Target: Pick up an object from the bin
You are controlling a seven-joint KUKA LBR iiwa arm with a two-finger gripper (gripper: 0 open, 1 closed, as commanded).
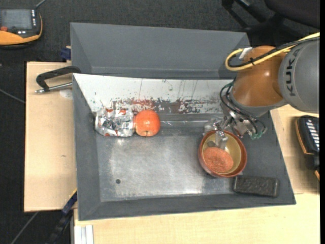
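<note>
My gripper (pixel 222 131) hangs at the bin's right side, just over the far rim of a round brown bowl (pixel 238 162). A speckled orange-red disc (pixel 218 159) lies inside the bowl. A dark grey rectangular block (pixel 256 185) lies flat right of the bowl, in the near right corner. Whether the gripper touches the bowl's rim I cannot tell.
An orange round fruit (pixel 147 123) and a crumpled silver and red foil wrapper (pixel 114 121) sit side by side by the back wall at the left. The arm with its orange cover and cables reaches in from the right.
</note>
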